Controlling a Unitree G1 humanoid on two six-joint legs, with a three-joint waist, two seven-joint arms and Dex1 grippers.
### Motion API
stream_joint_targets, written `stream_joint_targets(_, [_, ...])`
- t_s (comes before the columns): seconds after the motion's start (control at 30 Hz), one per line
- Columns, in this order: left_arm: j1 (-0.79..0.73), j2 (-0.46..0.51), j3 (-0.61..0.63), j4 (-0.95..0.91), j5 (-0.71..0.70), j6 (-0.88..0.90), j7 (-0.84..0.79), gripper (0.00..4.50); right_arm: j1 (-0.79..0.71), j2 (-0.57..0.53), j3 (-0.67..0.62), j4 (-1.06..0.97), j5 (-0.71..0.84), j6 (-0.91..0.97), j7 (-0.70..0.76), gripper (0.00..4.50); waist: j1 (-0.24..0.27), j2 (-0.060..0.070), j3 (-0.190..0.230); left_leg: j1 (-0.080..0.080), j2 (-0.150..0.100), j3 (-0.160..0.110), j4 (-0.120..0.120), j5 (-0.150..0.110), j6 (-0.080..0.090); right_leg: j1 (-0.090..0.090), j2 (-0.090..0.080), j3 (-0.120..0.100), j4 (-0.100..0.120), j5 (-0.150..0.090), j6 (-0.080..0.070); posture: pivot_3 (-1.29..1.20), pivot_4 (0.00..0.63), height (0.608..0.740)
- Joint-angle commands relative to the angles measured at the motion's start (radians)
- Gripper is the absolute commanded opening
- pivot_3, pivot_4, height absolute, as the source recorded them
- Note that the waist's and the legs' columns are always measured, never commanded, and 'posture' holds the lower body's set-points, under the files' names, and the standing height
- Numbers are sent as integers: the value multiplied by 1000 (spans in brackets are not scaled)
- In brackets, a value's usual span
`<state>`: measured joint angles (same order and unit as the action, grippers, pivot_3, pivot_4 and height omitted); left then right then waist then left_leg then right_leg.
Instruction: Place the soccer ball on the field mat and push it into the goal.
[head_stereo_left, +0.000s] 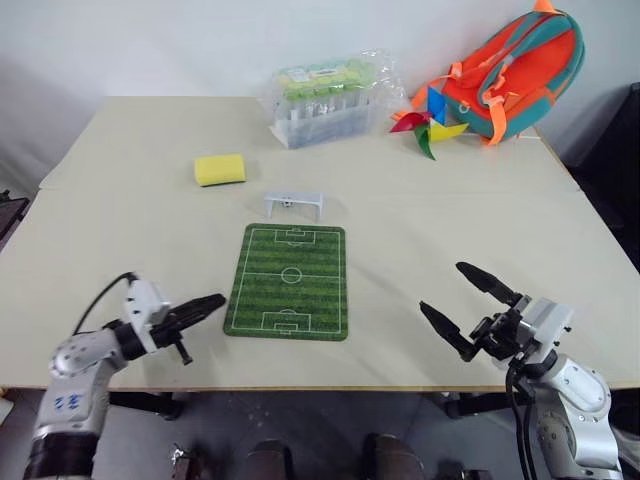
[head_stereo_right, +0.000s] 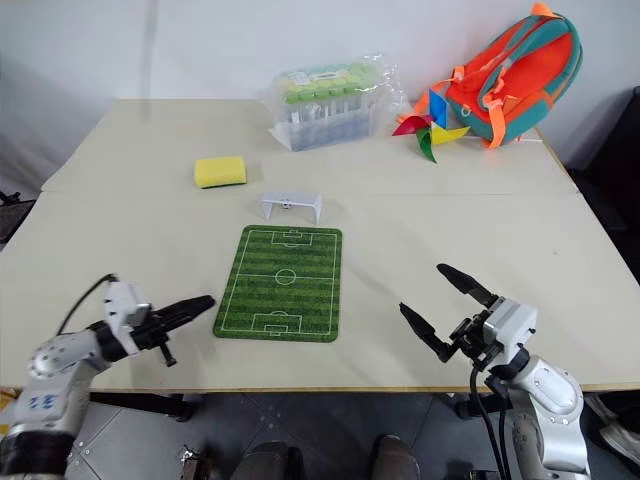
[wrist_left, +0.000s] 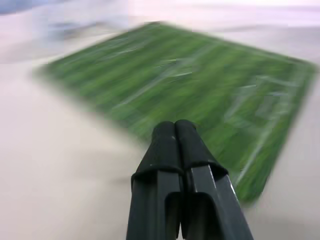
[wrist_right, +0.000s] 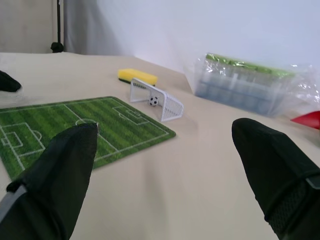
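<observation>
A pale tabletop (head_stereo_left: 120, 230) seen from above, described from the left edge to the right.

At about 8 o'clock, the left gripper (head_stereo_left: 205, 306) hovers low, its 2 black fingers pressed together and holding nothing, the tip pointing toward the near-left corner of the field mat. At 10 o'clock lies a yellow sponge (head_stereo_left: 219, 169).

In the centre sits the field mat (head_stereo_left: 288, 280), a green striped rectangle with white pitch lines, bare of any ball. Just beyond its far edge, at 12 o'clock, stands the goal (head_stereo_left: 294, 205), a small white frame. The soccer ball (wrist_right: 153, 101) rests inside the goal mouth, against the net, seen from the right wrist view.

Further back at 12 o'clock is a clear package of bottles (head_stereo_left: 325, 100). At 1 o'clock lie a coloured pinwheel (head_stereo_left: 428, 125) and an orange and teal backpack (head_stereo_left: 510, 70).

At 4 o'clock, the right gripper (head_stereo_left: 470, 300) is held above the table with its 2 fingers spread wide and empty.

Judging by this layout, the ball already sits in the goal, so the task looks essentially done. The likely risk is a careless arm sweep: the left fingertip is near the mat and could drag it, nudging the light goal and letting the ball roll out.
</observation>
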<state>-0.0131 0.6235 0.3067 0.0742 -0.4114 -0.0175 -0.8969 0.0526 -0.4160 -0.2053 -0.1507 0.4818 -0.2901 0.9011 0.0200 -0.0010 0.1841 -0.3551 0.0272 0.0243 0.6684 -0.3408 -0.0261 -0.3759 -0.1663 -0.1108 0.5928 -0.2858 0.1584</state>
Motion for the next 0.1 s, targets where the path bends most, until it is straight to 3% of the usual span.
stream_joint_targets(0.03, [75, -34, 107, -145, -36, 50, 145, 15, -22, 8, 1, 14, 3, -16, -5, 4500, 3, 0, 0, 0, 0, 0, 0, 0, 0, 0, 0, 0, 0, 0, 0, 0, 150, 740])
stream_joint_targets(0.1, [97, -47, 128, -189, -29, 62, 190, 15, -41, 12, 10, 29, 5, -11, -5, 4500, 4, 0, 0, 0, 0, 0, -1, 0, 0, 0, 0, 0, 0, 0, 0, 0, 150, 740])
